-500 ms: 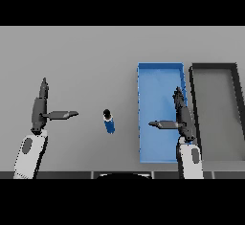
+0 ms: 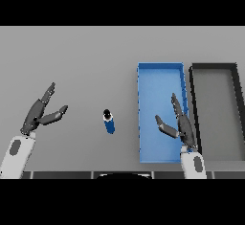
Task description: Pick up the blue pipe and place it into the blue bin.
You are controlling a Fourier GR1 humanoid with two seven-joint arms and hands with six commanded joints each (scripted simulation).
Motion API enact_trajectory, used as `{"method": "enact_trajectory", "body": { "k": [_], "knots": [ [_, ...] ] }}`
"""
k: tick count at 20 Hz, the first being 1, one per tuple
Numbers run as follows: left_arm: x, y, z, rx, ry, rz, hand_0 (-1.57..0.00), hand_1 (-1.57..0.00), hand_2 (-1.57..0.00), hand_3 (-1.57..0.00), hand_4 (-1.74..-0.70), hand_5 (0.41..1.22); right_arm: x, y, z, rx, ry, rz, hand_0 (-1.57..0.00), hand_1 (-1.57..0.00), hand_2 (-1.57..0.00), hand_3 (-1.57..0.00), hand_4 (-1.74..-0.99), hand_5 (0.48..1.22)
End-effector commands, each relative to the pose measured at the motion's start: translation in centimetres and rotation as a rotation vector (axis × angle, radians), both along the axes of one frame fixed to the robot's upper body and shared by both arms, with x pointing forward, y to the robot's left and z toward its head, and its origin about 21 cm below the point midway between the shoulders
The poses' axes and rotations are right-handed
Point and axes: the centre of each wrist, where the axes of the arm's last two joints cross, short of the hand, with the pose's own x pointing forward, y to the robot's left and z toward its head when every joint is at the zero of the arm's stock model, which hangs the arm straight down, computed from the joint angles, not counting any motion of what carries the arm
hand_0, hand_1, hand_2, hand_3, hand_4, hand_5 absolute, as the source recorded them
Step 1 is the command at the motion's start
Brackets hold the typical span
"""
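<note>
The blue pipe [image 2: 109,121] is short with a dark top end and stands on the grey table near the front, left of the blue bin [image 2: 160,75]. My left hand [image 2: 39,113] is open at the left, well apart from the pipe, fingers pointing up and right. Over the blue bin's right half hovers my right hand [image 2: 179,122], open with straight fingers and the thumb spread toward the pipe. Neither hand holds anything.
A black bin [image 2: 214,68] with a grey floor stands directly right of the blue bin, their walls nearly touching. Grey table stretches behind and around the pipe.
My left hand has tilted and swung its fingers rightward. The right hand has tilted slightly, its thumb now angled up. The pipe has not moved.
</note>
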Motion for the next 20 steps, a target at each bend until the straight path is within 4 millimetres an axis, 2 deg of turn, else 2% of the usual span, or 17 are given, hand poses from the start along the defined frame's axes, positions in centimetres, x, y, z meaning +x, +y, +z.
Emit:
{"method": "enact_trajectory", "body": {
  "k": [1,6,9,11,12,15,17,20],
  "knots": [
    [-0.3,0.4,0.0,0.006,0.006,-0.025,0.0,0.0,0.0,0.0,-1.08,0.588,0.1,-0.2,0.1,-0.022,0.016,-0.006,0.0,0.0,0.0,0.0,-1.223,0.62],
    [-0.6,0.3,0.4,-0.008,0.013,-0.101,0.0,0.0,0.0,0.0,-1.09,0.605,-0.2,0.1,0.6,-0.072,0.024,-0.019,0.0,0.0,0.0,0.0,-1.185,0.597],
    [-1.7,-0.4,0.3,-0.018,0.034,-0.234,0.0,0.0,0.0,0.0,-1.1,0.567,-0.6,0.0,0.5,-0.08,0.0,0.007,0.0,0.0,0.0,0.0,-1.193,0.605],
    [-2.3,-1.9,0.1,-0.016,0.072,-0.309,0.0,0.0,0.0,0.0,-1.11,0.534,-0.2,0.6,0.3,-0.079,0.015,0.011,0.0,0.0,0.0,0.0,-1.201,0.609],
    [-2.9,-2.6,-0.3,-0.02,0.092,-0.338,0.0,0.0,0.0,0.0,-1.12,0.514,-0.1,0.2,0.6,-0.074,0.012,0.007,0.0,0.0,0.0,0.0,-1.205,0.611],
    [-3.6,-5.1,-0.8,-0.026,0.096,-0.426,0.0,0.0,0.0,0.0,-1.17,0.49,-0.6,0.3,0.3,-0.079,0.008,0.011,0.0,0.0,0.0,0.0,-1.211,0.613],
    [-3.8,-7.1,-1.2,-0.01,0.099,-0.447,0.0,0.0,0.0,0.0,-1.18,0.475,-0.7,0.3,0.3,-0.074,0.018,0.008,0.0,0.0,0.0,0.0,-1.217,0.615],
    [-3.8,-8.5,-2.2,-0.006,0.08,-0.45,0.0,0.0,0.0,0.0,-1.19,0.464,-0.7,0.6,0.5,-0.064,0.007,0.005,0.0,0.0,0.0,0.0,-1.223,0.62]
  ]
}}
